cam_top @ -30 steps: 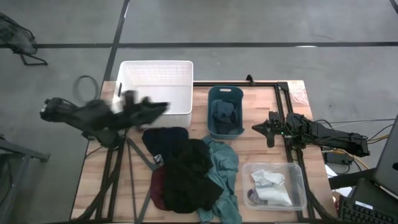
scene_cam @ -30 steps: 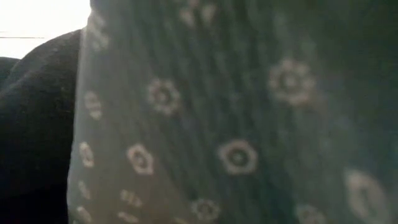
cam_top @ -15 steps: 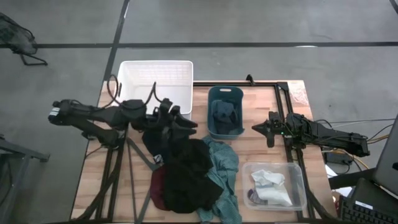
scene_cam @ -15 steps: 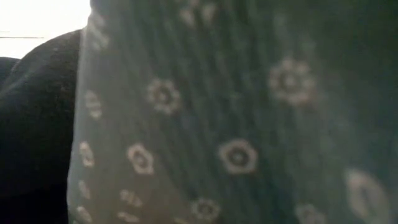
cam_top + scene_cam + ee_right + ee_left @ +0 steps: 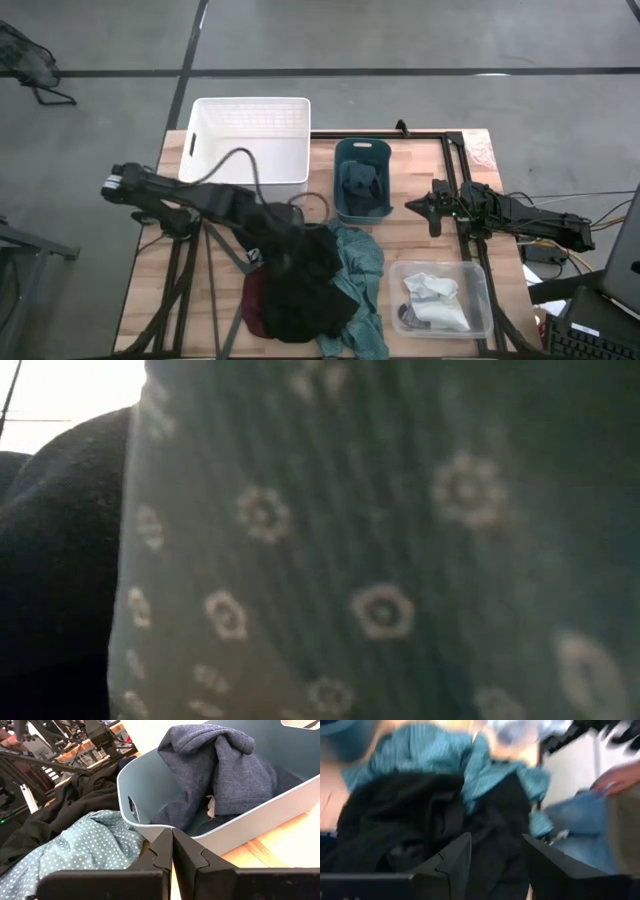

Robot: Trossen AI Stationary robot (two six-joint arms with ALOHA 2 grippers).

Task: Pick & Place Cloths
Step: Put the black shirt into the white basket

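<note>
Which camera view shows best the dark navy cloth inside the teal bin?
The right wrist view: the navy cloth fills the teal bin close up, folds visible. The high view shows it small. The low and left wrist views do not show it.

Floor (image 5: 400,35): grey concrete around the table, crossed by a dark line running side to side and a second dark line slanting off from it.
Table (image 5: 150,270): light wood planks, with a black frame (image 5: 455,140) standing along its far right part.
Left of the table: dark stand legs (image 5: 40,85) on the floor near the far corner of the high view.
Right of the table: cables (image 5: 550,255), a dark keyboard (image 5: 590,335) and a screen's edge.
Light: a bright white patch (image 5: 70,390) in the low view's upper left corner.
Room behind: dark metal stands and gear (image 5: 55,740), crowded together.
</note>
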